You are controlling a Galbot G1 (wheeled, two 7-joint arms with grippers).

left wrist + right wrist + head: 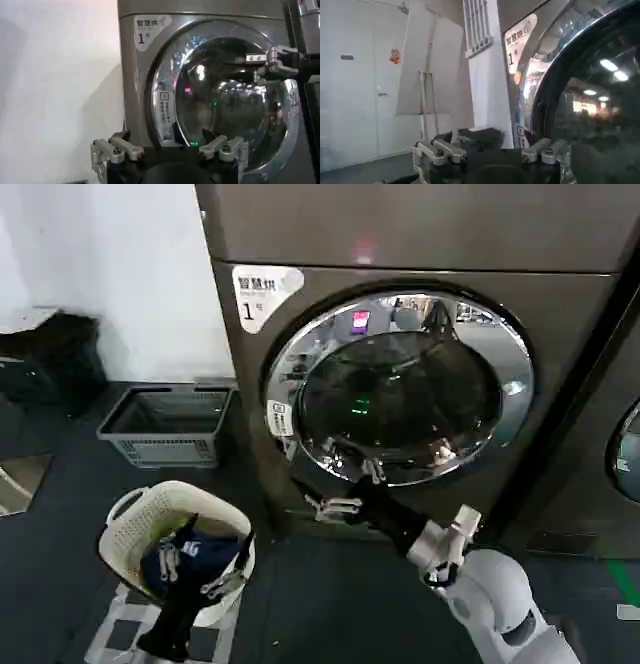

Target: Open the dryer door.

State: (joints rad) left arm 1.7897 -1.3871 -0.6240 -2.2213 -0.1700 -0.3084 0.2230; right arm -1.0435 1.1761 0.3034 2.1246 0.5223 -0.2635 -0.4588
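The bronze-grey dryer (pixel 400 234) with its "1" label fills the middle. Its round dryer door (pixel 400 394) has a chrome rim, dark glass and a small white sticker (pixel 281 418) on the left rim. My right gripper (pixel 348 487) reaches up from the lower right to the door's lower-left rim. It is open, one finger by the rim's edge (pixel 535 115) and nothing clamped. In the left wrist view it (pixel 267 62) shows against the door (pixel 230 100). My left gripper (pixel 195 569) hangs low over a white basket, open and empty (pixel 167 142).
A white laundry basket (pixel 130 534) with dark clothes sits on the floor at lower left. A grey crate (pixel 165 424) stands against the wall behind it. A neighbouring dark machine (pixel 625 454) borders the dryer on the right. A black bag (pixel 50 354) lies far left.
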